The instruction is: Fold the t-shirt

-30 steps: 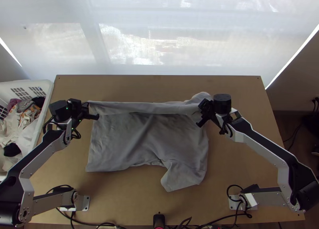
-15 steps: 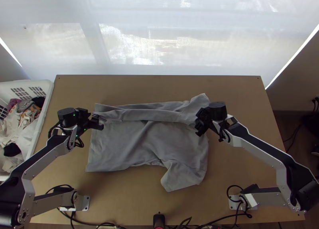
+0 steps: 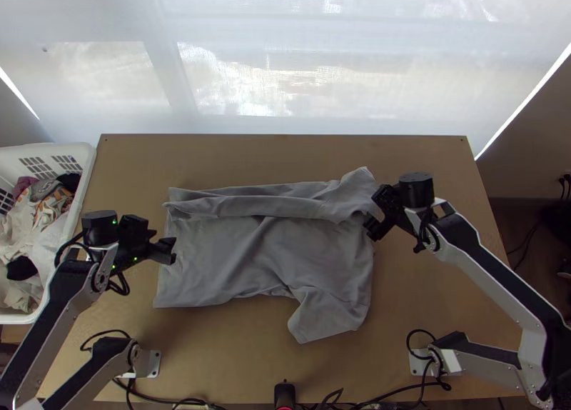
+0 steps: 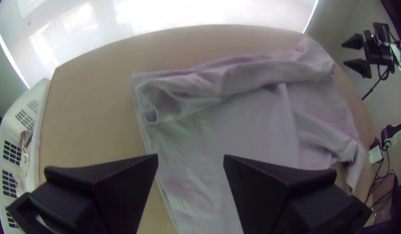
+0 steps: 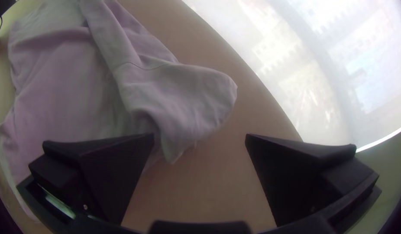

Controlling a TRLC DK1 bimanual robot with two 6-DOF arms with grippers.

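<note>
The grey t-shirt (image 3: 264, 256) lies mostly spread on the table, its far edge turned over into a loose, rumpled strip (image 3: 271, 205). A sleeve juts out at the near right. My left gripper (image 3: 163, 243) stands at the shirt's left edge; in the left wrist view the same gripper (image 4: 191, 158) has its fingers wide apart with no cloth between them. At the shirt's right edge is my right gripper (image 3: 377, 213). The right wrist view shows the right gripper (image 5: 199, 138) spread wide, one finger over the shirt's edge near a sleeve (image 5: 187, 93).
A white basket (image 3: 82, 168) full of clothes stands against the table's left side. Bare wooden table (image 3: 285, 156) extends beyond the shirt's far edge. Cables and a small black device (image 3: 285, 394) lie at the near edge.
The shirt's far edge came toward the near side and now lies folded over. My left gripper let go of its left end and moved left and nearer; the right gripper shifted a little right, off the cloth.
</note>
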